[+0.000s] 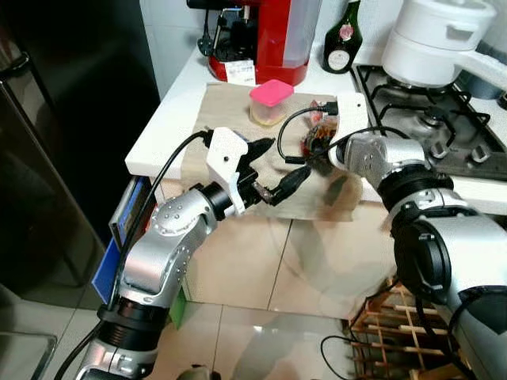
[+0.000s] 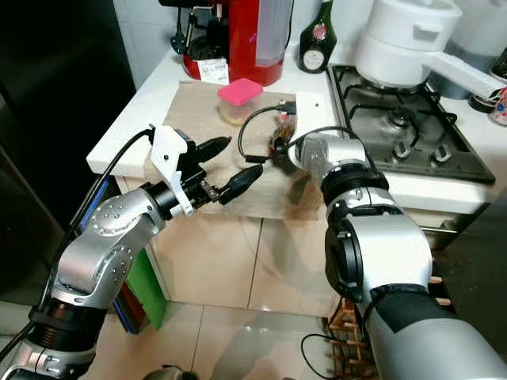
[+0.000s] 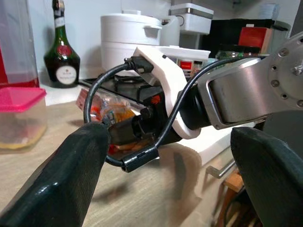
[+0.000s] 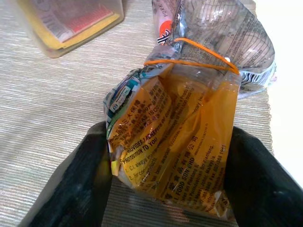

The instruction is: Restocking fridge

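1. Restocking has barely begun, you can judge: in the left eye view the fridge [image 1: 47, 150] is closed, and both items sit on the counter mat [image 1: 230, 111] — one food packet [image 1: 317, 138] and one pink-lidded tub [image 1: 271, 101] just beyond it.
2. Left wrist view: your left gripper [image 3: 165, 184] hangs spread and empty, short of the packet.
3. Right wrist view: your right gripper [image 4: 165, 177] has the packet [image 4: 184, 137] between its fingers, touching both.
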### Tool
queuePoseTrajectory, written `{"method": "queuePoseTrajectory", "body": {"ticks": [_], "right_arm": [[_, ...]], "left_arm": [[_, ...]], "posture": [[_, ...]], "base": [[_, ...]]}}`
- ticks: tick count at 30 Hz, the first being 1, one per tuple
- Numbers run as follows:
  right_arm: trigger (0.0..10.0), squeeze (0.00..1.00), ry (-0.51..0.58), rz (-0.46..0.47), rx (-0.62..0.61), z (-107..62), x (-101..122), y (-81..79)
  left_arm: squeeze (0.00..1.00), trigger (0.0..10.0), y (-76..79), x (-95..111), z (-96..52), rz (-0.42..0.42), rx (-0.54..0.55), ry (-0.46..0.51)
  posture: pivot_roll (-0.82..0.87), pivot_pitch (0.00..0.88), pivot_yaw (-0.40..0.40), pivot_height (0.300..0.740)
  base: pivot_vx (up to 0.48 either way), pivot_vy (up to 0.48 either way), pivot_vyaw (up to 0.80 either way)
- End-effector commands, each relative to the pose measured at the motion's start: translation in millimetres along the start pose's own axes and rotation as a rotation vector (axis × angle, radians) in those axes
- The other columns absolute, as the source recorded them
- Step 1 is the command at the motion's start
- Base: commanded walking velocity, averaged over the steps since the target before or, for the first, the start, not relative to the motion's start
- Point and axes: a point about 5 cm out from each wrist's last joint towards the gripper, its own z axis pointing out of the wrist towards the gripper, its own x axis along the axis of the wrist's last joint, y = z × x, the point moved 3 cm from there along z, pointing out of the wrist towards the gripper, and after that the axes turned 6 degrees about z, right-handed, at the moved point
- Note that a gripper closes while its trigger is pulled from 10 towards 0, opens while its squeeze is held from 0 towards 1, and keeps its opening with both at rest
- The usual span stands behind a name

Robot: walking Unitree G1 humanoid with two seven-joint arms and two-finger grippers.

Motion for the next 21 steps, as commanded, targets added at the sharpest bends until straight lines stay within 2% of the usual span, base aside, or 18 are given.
{"method": "queuePoseTrajectory", "body": {"ticks": [1,7,11,13,14,17,18,19,21], "right_arm": [[0.0,0.00,-0.092,0.016,-0.005,4.9,-28,3.1],[0.0,0.00,-0.050,0.011,-0.015,5.1,-24,6.2],[0.0,0.00,0.064,-0.043,-0.024,3.1,-3,5.2],[0.0,0.00,0.192,-0.106,-0.041,-1.7,20,5.4],[0.0,0.00,0.238,-0.107,-0.051,-4.2,28,6.9],[0.0,0.00,0.330,-0.109,-0.074,-9.6,41,11.2],[0.0,0.00,0.330,-0.109,-0.074,-9.6,41,11.2],[0.0,0.00,0.401,-0.126,-0.080,-13.8,49,11.3],[0.0,0.00,0.419,-0.131,-0.076,-14.8,51,10.4]], "left_arm": [[0.00,10.0,-0.1,8,0.0,0.000,-0.003,0.021],[0.00,10.0,-1.7,6,0.0,-0.010,0.003,0.003],[0.00,10.0,0.0,3,0.0,-0.015,-0.004,-0.012],[0.00,10.0,0.4,2,0.1,-0.015,-0.005,-0.015],[0.00,10.0,0.4,2,0.0,-0.013,-0.004,-0.017],[0.00,10.0,-0.7,1,-0.2,-0.008,0.004,-0.021],[0.00,10.0,-0.7,1,-0.2,-0.008,0.004,-0.021],[0.00,10.0,-2.5,0,-1.0,-0.002,0.016,-0.025],[0.00,10.0,-3.0,0,-1.4,-0.002,0.020,-0.024]], "posture": [[0.00,0.000,-0.032,0.740],[0.00,0.000,-0.030,0.740],[0.00,0.000,-0.028,0.740],[0.00,0.000,-0.029,0.740],[0.00,0.000,-0.029,0.740],[0.00,0.000,-0.029,0.740],[0.00,0.000,-0.029,0.740],[0.00,0.000,-0.022,0.740],[0.00,0.000,-0.016,0.740]], "base": [[0.000,0.000,0.00],[0.000,0.000,0.00],[0.000,0.000,0.00],[0.000,0.000,0.00],[0.000,0.000,0.00],[0.000,0.000,0.00],[0.000,0.000,0.00],[0.000,0.000,0.00],[0.000,0.000,0.00]]}}
